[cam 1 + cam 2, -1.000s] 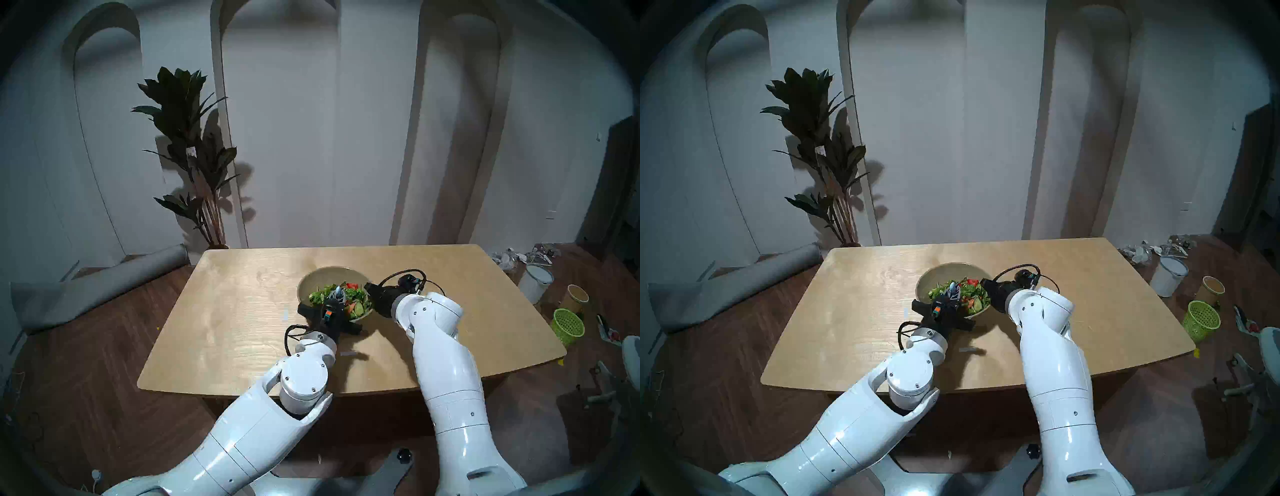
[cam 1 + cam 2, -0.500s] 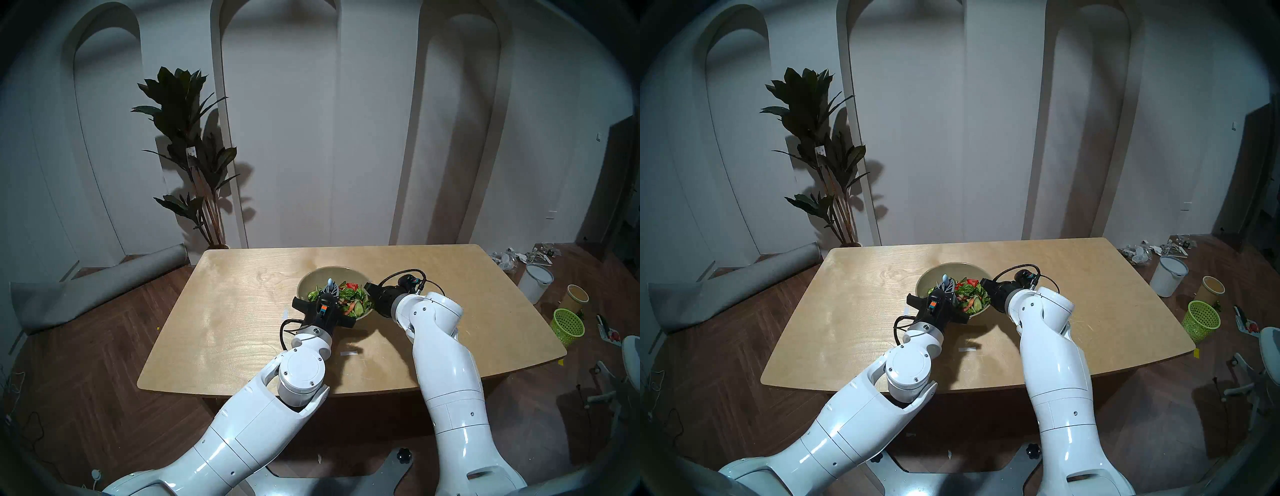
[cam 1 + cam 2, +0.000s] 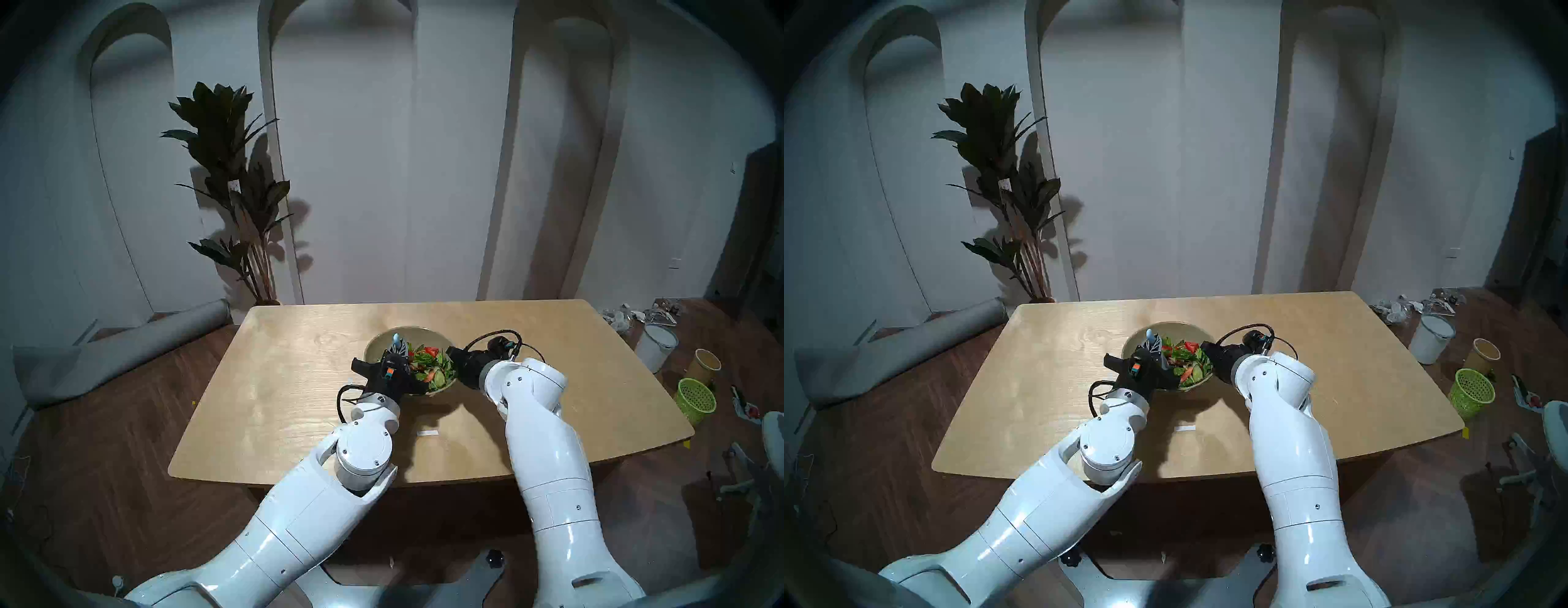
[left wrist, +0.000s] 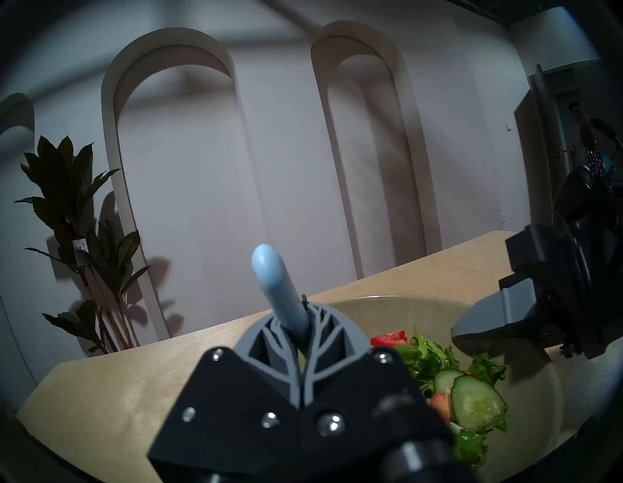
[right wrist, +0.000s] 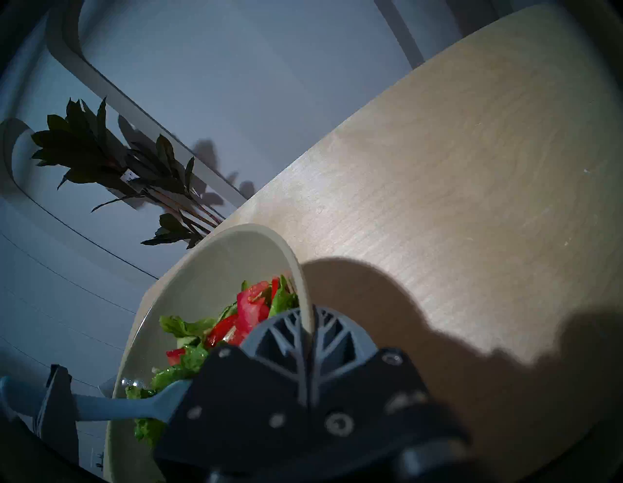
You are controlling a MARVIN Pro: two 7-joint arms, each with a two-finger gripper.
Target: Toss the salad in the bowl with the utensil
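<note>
My left tool point(image 4: 305, 340) clamps the utensil point(image 4: 276, 293), right tool point(image 5: 308, 332) pinches the bowl point(image 5: 215, 249) rim; hard sweeps could fling salad point(image 4: 448, 381) onto the counter point(image 3: 297, 382).

Left hand point(image 3: 396, 352) covers the bowl's point(image 3: 418, 330) near-left rim and the salad point(image 3: 430, 363) beside it. Fork point(image 4: 276, 290) tines hidden below that hand; only handle end shows. Right hand point(image 5: 306, 329) hides the rim it clamps.

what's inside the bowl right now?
The bowl holds the salad: green leaves, cucumber slices, red pieces. The pale blue utensil, clamped in the left gripper, reaches into it. Its working end is hidden below the left gripper.
</note>
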